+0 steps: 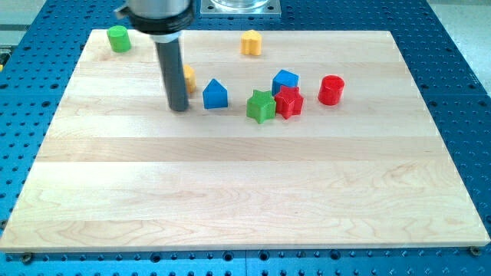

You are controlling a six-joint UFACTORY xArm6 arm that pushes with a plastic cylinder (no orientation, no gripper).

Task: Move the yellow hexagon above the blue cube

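In the one camera view, you had my tip (179, 108) resting on the desk (230, 192) toward its top-left corner, its rod upright and covering most of a yellow block, whose shape I could not make out. A yellow heart-like block sat by the desk's top edge, well apart from my tip. The blue cube (285, 80) lay nearer the middle, touching the red star (289, 102). There was no claw, so nothing was grasped. I judged the block behind my rod still needed nudging toward the view's right.
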